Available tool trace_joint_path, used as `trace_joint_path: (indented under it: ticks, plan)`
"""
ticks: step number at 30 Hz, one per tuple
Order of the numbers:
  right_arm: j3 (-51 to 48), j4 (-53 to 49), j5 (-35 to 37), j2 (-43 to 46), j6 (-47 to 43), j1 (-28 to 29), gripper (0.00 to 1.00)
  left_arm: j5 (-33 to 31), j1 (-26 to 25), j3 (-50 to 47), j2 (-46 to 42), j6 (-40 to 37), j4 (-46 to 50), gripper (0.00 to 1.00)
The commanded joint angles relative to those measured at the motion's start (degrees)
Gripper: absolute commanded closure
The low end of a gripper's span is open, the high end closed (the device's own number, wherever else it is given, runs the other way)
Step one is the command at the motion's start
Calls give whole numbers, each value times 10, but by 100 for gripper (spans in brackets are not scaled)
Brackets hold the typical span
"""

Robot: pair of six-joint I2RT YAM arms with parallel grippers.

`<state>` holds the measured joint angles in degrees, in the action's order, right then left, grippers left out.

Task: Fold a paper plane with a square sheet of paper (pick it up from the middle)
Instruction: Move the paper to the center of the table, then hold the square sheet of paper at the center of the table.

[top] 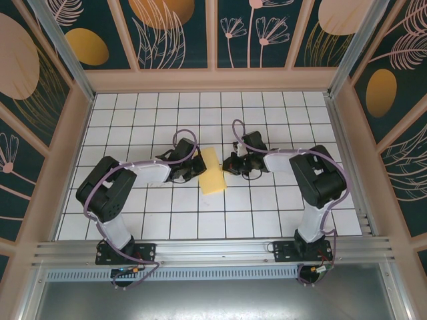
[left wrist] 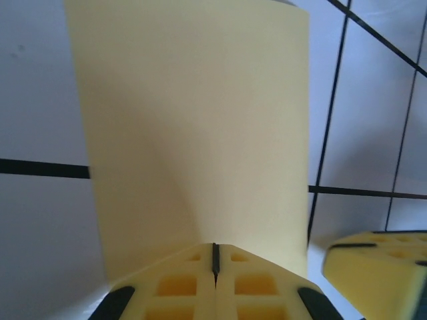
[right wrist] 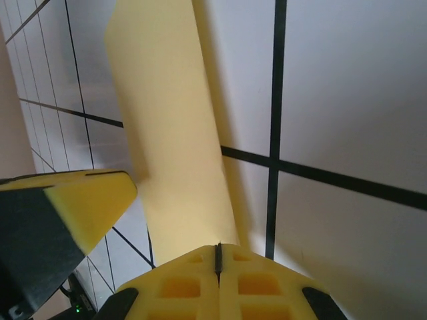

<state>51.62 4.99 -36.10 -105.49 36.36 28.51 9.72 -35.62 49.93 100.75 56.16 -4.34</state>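
The yellow square sheet of paper (top: 213,172) shows as a narrow, bent strip over the middle of the white tiled table (top: 267,120), between my two grippers. My left gripper (top: 198,166) is at its left edge, and the left wrist view has those jaws closed on the paper's (left wrist: 193,127) near edge at the fingertips (left wrist: 215,256). On the right edge, my right gripper (top: 228,163) is likewise shut, pinching the paper (right wrist: 173,133) at its tip (right wrist: 217,256). Each wrist view also catches a finger of the other gripper (left wrist: 380,261) (right wrist: 73,207) close by.
Black grid lines cross the table. Patterned walls (top: 213,33) enclose it at the back and sides, and a metal rail (top: 213,250) runs along the near edge by the arm bases.
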Motion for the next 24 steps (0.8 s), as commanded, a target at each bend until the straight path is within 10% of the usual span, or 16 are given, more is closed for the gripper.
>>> trace_joint_path:
  ticks: [1,24]
  plan:
    - [20,16,-9,-17,13,5,100,41,2,18,-4,-25,-35,100]
    - [17,20,-12,-18,26,6,100,104,3,109,108,-49,-25,100]
